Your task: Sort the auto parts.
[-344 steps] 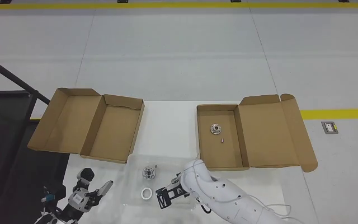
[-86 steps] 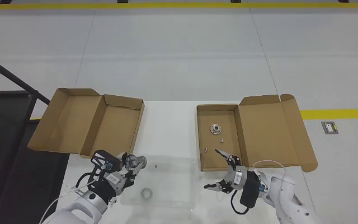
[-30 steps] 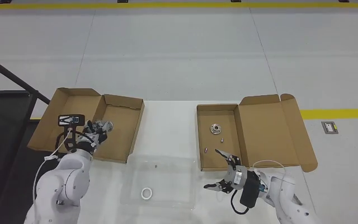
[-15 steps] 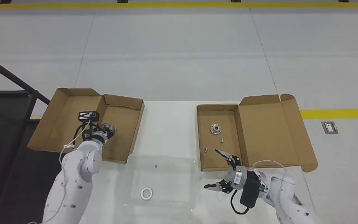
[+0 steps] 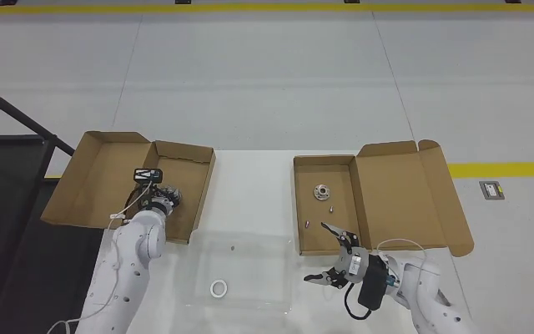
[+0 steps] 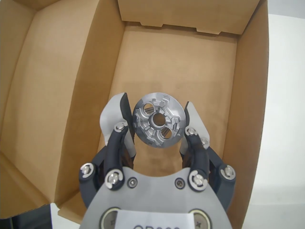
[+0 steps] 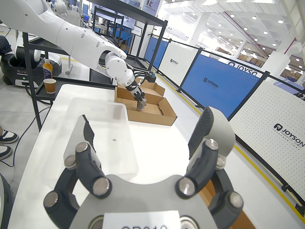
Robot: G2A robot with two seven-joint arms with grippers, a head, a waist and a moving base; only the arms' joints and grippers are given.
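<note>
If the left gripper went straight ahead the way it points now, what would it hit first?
Probably the bare floor of the left cardboard box, and the metal hub in the left gripper would touch first.

Since my first look, the left hand (image 6: 156,106) has come up from the near left corner of the desk (image 5: 250,175). It has lifted the round metal hub (image 6: 157,126) out of the clear tray (image 5: 259,275) and carried it left and farther away. It is now still above the right compartment of the left box, with the hub clamped between its fingers. My right hand (image 5: 325,253) has pulled out of the tray and gone to the near right, beside the right box (image 5: 338,234). That box has gained a small metal piece (image 5: 308,223) by its left wall.
</note>
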